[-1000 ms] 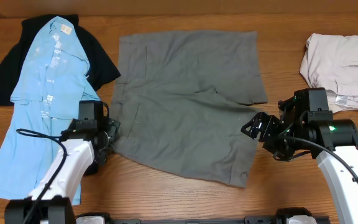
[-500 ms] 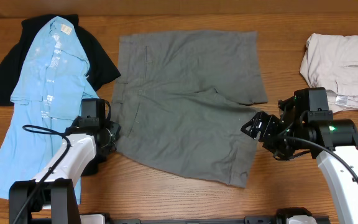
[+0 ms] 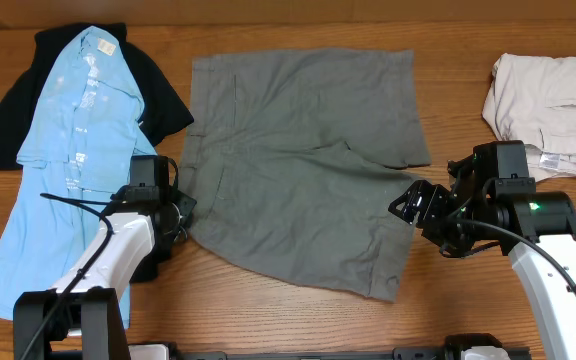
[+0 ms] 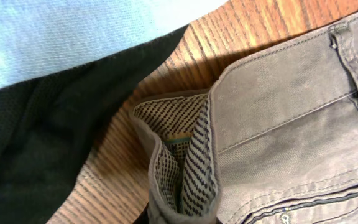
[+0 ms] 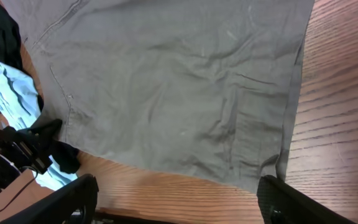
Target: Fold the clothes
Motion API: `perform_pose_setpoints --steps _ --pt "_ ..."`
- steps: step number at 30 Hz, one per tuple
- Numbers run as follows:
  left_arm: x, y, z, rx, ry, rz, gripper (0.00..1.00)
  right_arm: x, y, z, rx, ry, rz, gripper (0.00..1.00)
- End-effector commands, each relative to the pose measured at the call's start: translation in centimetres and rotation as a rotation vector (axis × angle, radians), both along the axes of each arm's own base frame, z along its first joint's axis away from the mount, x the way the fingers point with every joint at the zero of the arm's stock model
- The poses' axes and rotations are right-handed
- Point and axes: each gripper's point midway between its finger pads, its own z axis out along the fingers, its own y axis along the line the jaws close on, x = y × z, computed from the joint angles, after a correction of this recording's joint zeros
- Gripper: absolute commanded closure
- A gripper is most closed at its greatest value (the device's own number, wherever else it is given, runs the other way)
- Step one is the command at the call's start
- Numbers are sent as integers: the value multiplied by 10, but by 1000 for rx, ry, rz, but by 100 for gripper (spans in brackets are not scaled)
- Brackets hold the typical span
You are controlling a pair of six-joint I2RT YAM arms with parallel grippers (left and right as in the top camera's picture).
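1. I see the grey-olive shorts (image 3: pixel 298 160) flat on the table (image 3: pixel 268 315), between both arms.
2. My left gripper (image 3: pixel 182 214) is clenched on their waistband corner (image 4: pixel 185 168), which is bunched up.
3. My right gripper (image 3: pixel 411 205) stands wide apart near the leg hem (image 5: pixel 229 174), grasping nothing.

Beige garment (image 3: pixel 553 95) cut off at R edge — black shirt (image 3: pixel 163 100) mostly under blue shirt (image 3: pixel 68 150).

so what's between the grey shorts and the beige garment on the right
Bare wooden table between the grey shorts and the beige garment; my right gripper hovers over part of that stretch. The overhead view shows it.
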Motion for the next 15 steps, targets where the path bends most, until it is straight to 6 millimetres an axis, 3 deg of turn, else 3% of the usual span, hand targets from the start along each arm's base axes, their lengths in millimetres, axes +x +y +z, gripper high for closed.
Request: perform_pose_setpoints --steps 1,15 --pt "0 4 1 30 18 -22 96 -1 0 -2 -2 15 -26 15" --pt "-2 3 0 27 27 -23 96 -23 -9 -20 -25 188 -188 18"
